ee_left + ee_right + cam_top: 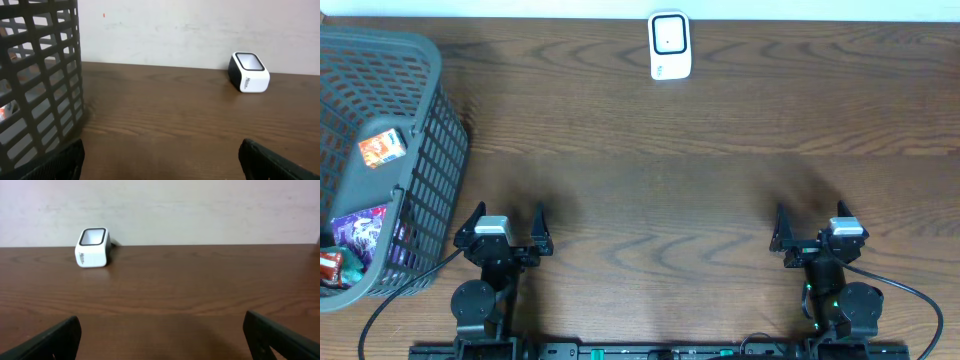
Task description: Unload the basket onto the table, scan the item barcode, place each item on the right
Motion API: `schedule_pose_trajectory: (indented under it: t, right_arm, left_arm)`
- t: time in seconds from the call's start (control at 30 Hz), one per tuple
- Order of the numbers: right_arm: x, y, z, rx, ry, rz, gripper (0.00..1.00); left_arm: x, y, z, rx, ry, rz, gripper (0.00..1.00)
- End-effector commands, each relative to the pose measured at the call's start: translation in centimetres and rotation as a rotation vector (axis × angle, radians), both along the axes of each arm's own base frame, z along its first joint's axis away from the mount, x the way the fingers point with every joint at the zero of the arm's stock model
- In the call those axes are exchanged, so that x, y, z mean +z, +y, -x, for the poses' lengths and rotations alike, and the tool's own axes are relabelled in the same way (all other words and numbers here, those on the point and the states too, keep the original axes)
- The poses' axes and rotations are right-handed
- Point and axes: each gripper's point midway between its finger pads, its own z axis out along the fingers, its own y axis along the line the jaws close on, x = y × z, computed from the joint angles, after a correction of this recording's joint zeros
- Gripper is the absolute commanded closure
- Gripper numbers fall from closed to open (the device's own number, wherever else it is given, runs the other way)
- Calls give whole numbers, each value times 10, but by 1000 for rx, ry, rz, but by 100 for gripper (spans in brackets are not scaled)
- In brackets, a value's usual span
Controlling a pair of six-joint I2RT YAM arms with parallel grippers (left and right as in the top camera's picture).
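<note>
Overhead, I'm watching the basket (430,150) running off frame at left, its packets (382,148) half hidden, scanner (670,45) sitting far centre, long axis pointing away, left gripper (510,216) and right gripper (813,222) gaping empty, left wrist, scanner window tilting upward, right wrist, likewise.

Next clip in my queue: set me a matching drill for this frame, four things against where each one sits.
Things:
1. barcode scanner
2. basket
3. orange packet
4. right gripper

Places:
A. inside the basket
B. near edge, right side, open and empty
C. far edge of the table, about the middle
D. left end of the table

Pairs: 1-C, 2-D, 3-A, 4-B
</note>
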Motion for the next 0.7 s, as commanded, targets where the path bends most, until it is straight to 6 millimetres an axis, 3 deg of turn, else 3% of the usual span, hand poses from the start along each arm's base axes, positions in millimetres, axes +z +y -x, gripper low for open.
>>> schedule_pose_trajectory:
  t: [0.0, 0.17, 0.43, 0.5, 0.67]
  right_arm:
    - [0, -2, 0, -9, -2, 14, 1]
    - [0, -2, 0, -9, -1, 14, 1]
    - [0, -2, 0, -9, -1, 14, 1]
    - [0, -2, 0, -9, -1, 14, 1]
    - [0, -2, 0, -9, -1, 14, 1]
  left_arm:
    - [-10, -2, 1, -12, 31, 7, 2]
    - [-5, -3, 0, -19, 13, 6, 2]
    - [91, -22, 11, -129, -386, -11, 2]
    - [131, -22, 27, -121, -567, -64, 2]
    - [194, -5, 52, 0, -773, -89, 2]
